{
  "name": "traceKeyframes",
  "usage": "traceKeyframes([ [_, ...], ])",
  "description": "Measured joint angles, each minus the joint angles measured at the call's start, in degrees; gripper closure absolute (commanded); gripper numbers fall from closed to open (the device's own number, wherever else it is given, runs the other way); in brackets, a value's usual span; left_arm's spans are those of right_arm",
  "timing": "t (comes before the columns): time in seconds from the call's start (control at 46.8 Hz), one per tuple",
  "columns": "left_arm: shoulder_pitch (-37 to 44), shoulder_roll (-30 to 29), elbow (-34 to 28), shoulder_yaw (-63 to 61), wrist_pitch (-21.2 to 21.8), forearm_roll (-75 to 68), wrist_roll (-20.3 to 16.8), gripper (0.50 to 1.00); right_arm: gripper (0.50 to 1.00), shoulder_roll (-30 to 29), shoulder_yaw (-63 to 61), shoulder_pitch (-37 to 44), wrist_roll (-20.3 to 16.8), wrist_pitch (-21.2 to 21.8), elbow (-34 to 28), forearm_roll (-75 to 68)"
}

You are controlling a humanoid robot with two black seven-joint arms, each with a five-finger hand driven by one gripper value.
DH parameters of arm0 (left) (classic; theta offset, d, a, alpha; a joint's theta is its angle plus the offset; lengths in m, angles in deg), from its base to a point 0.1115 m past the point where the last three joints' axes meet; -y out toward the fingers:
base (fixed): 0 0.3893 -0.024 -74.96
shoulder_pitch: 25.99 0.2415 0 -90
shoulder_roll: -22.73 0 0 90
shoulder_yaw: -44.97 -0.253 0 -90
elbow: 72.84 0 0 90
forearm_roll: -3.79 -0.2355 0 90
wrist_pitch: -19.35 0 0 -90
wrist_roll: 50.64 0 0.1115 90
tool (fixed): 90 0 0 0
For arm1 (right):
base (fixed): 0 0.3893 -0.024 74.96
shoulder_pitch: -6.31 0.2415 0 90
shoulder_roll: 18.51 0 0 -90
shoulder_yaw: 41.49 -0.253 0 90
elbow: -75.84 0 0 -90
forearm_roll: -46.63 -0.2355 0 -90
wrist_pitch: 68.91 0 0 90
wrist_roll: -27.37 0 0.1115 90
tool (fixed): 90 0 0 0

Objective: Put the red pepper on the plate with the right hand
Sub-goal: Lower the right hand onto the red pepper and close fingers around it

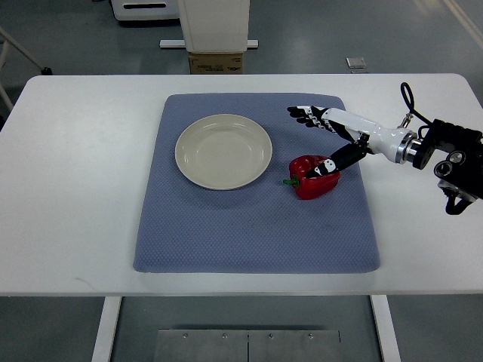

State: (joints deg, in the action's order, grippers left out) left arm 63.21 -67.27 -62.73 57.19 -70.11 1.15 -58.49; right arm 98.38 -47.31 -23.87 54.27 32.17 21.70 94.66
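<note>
A red pepper [308, 184] with a green stem lies on its side on the blue mat [249, 226], just right of the plate. The cream plate [223, 151] sits on the mat's upper left part and holds nothing. My right hand [309, 142] reaches in from the right edge, open. Its fingers [304, 115] are stretched out beyond the pepper and clear of it. The black thumb [332, 164] hovers over the pepper's top right side. The left arm does not show.
The mat lies in the middle of a white table [75, 188]. Behind the table's far edge stand a cardboard box [216, 62] and a white machine base [214, 23]. My right forearm [445, 154] hangs over the table's right side.
</note>
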Motion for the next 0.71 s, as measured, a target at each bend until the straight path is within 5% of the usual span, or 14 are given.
traceKeyframes([
  [0.705,0.0,0.0,0.0,0.0,0.0,0.0,0.0,0.500,0.513,-0.7,10.7,3.0,0.7,-3.4,1.5,1.2],
])
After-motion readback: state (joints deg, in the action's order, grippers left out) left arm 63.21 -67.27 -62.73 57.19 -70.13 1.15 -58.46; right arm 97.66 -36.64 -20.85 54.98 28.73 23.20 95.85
